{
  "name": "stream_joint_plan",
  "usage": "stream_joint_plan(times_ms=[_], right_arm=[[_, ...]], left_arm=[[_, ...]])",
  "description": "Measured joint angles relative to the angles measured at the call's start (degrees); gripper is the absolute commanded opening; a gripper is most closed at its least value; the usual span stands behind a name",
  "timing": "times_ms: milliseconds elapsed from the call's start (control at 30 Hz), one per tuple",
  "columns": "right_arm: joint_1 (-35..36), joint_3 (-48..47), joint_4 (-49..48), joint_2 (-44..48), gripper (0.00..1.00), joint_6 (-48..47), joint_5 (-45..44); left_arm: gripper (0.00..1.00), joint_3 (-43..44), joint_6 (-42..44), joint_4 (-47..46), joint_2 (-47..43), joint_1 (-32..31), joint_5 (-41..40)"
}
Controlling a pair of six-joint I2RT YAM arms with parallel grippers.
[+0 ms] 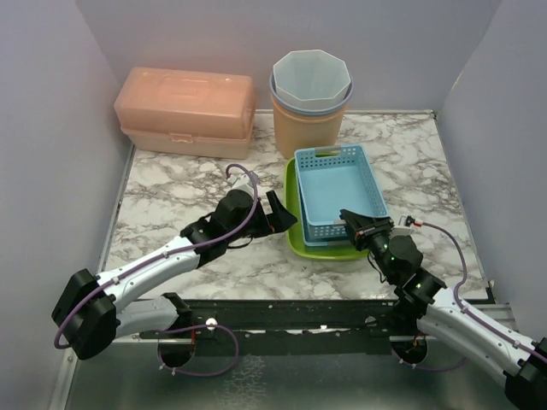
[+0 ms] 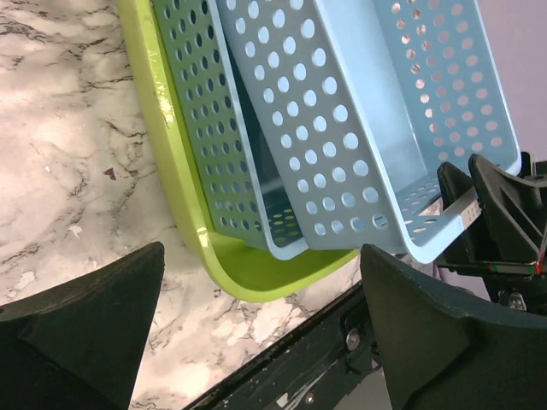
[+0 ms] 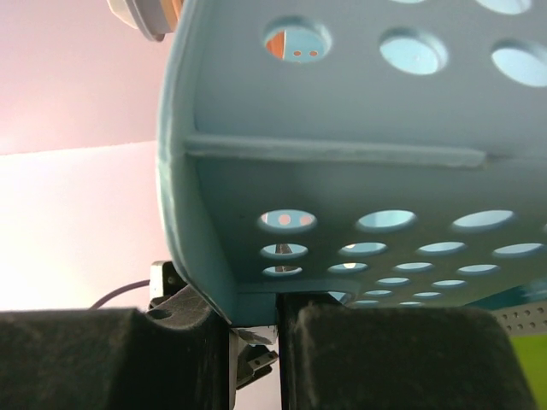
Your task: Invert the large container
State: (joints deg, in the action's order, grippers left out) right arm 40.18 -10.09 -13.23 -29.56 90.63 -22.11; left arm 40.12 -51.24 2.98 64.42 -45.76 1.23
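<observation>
Right hand (image 1: 353, 224) tight on blue basket (image 1: 338, 188).

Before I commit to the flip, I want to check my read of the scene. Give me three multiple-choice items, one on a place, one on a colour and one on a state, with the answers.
1. Where does the peach lidded box stand?
A) at the back left
B) in the middle
C) at the front right

2. What colour is the tray under the blue basket?
A) orange
B) lime green
C) white

3. How is the right pincer?
A) wide open in the air
B) shut on the blue basket's near rim
C) out of view

Answers:
1 A, the top view shows it far left at the back.
2 B, a green rim shows around the basket.
3 B, the right wrist view shows it clamped on the rim.
</observation>
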Motion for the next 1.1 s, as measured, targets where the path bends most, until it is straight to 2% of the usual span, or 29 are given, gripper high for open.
stream_joint_plan(times_ms=[133, 367, 500, 800, 1100], right_arm=[[0.0, 0.0, 0.0, -0.07, 0.01, 0.42, -0.15], [0.0, -0.09, 0.0, -0.5, 0.01, -0.02, 0.04], [0.0, -2.27, 0.02, -1.14, 0.01, -2.56, 0.26], [0.0, -11.15, 1.38, -4.24, 0.01, -9.11, 0.44], [0.0, -19.8, 9.81, -7.74, 0.0, -19.02, 0.13]], left_arm=[[0.98, 0.15, -0.15, -0.13, 0.94, 0.0, -0.96], [0.96, 3.45, 1.36, -0.28, 11.45, 0.0, 2.27], [0.96, 3.5, 1.81, -0.09, 14.1, -0.02, 3.89], [0.96, 3.5, 1.84, 0.07, 14.88, 0.0, 3.96], [0.95, 2.54, 1.81, 1.49, 14.32, 0.0, 3.61]])
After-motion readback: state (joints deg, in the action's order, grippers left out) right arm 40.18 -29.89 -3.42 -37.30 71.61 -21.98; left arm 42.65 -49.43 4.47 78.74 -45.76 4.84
